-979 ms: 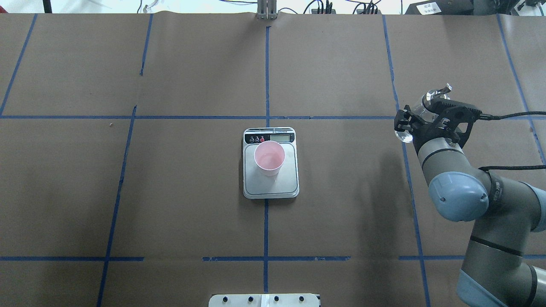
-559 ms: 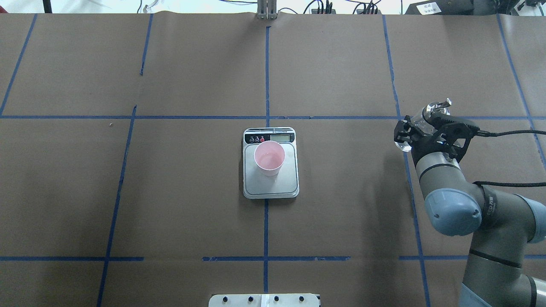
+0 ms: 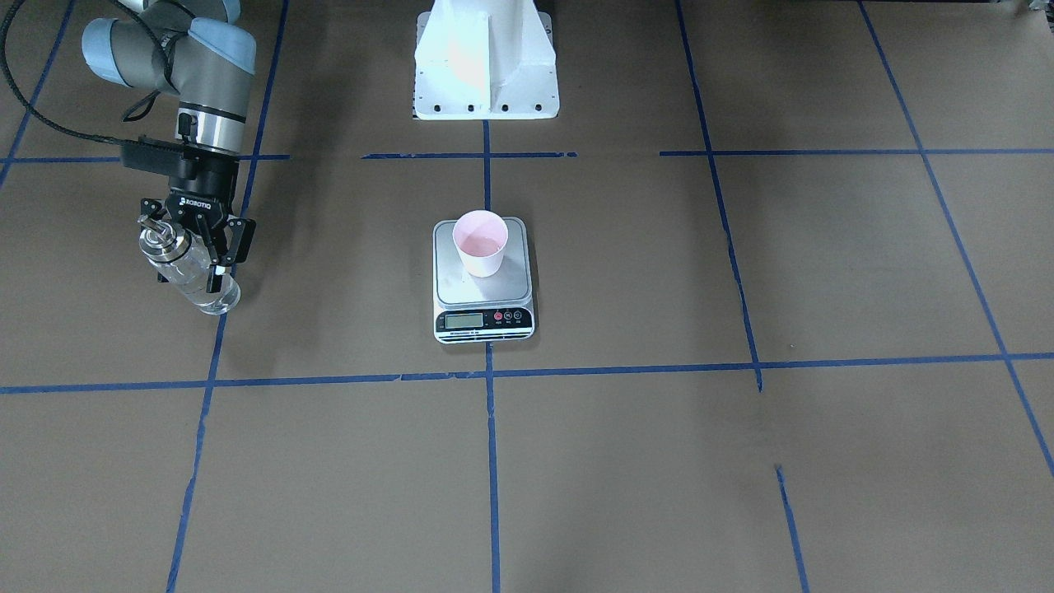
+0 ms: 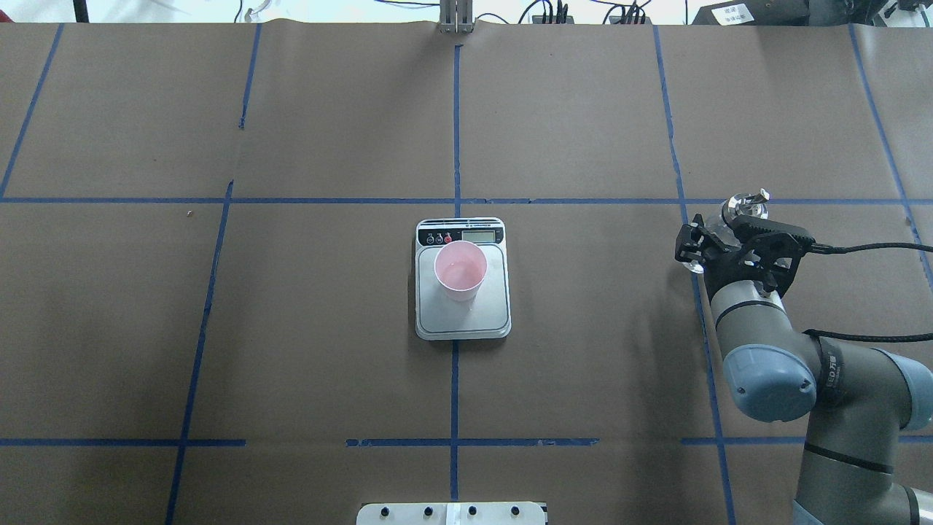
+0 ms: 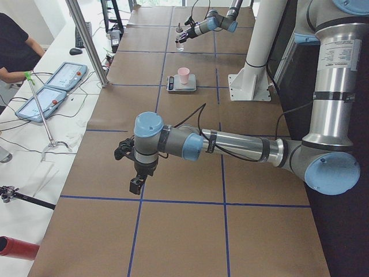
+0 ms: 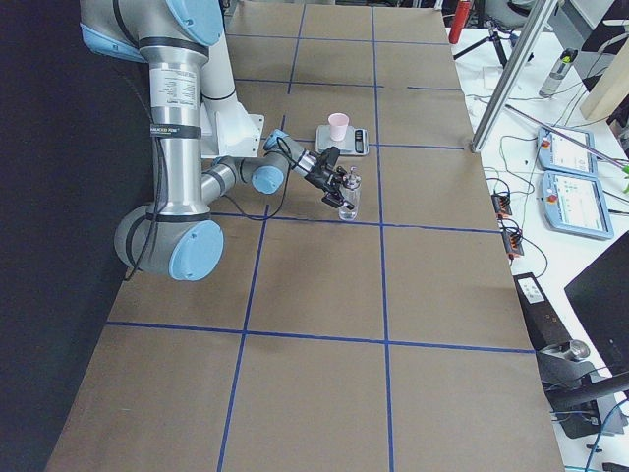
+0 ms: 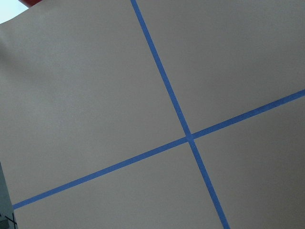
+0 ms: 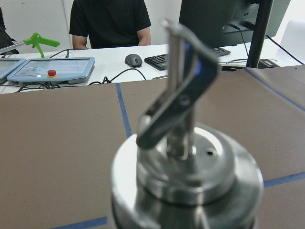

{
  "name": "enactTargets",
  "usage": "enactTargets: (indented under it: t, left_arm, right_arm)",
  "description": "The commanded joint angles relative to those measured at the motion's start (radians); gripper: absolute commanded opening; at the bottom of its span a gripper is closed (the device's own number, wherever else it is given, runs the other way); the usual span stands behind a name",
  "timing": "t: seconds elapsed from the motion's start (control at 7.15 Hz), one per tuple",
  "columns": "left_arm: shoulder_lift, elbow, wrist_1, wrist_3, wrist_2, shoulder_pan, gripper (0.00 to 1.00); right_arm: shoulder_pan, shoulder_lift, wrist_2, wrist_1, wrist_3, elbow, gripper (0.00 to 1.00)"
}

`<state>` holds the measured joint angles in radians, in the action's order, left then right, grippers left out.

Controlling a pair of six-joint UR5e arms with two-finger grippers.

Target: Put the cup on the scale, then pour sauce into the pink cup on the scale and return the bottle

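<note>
**Bottle Gripped Well Apart From Scale**

The bottle [image 3: 207, 290] is seen clamped, tilted, between the fingers of the right gripper [image 3: 192, 275], its base jutting past the fingertips, low over the table [image 3: 659, 461]; the cup [image 3: 481, 241] is stood on the scale [image 3: 486, 290], well apart from it; the left gripper [image 5: 134, 183] is parted wide.

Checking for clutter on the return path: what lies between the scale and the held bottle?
Nothing: only bare brown paper separates scale and bottle, clearest in the overhead view.
</note>
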<state>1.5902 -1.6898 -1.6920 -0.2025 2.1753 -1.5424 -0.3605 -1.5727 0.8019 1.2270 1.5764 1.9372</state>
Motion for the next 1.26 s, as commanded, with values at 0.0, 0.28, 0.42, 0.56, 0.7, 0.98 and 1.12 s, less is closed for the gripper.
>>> enactTargets:
  t: [0.0,0.28,0.42,0.56,0.7,0.98,1.12]
  left_arm:
    - [0.000,-0.001,0.000,0.000,0.000,0.001,1.00]
    - [0.001,-0.001,0.000,0.000,0.000,-0.001,1.00]
    - [0.001,-0.002,0.000,0.000,0.000,-0.001,1.00]
    - [0.001,-0.001,0.000,0.000,0.000,-0.001,1.00]
    - [0.001,-0.001,0.000,0.000,0.000,-0.001,1.00]
    - [0.001,-0.002,0.000,0.000,0.001,-0.001,1.00]
    - [0.001,-0.002,0.000,0.000,0.001,0.001,1.00]
  right_arm:
    - [0.009,-0.003,0.026,0.000,-0.003,0.000,0.00]
    - [0.008,-0.001,0.097,0.000,-0.012,0.011,0.00]
    - [0.008,-0.003,0.105,0.000,-0.021,0.006,0.00]
    - [0.008,-0.003,0.106,0.000,-0.021,0.009,0.00]
    - [0.008,-0.004,0.105,0.000,-0.021,0.006,0.00]
    - [0.008,-0.006,0.103,0.000,-0.021,0.000,0.00]
    - [0.008,-0.007,0.103,0.000,-0.019,-0.003,0.00]
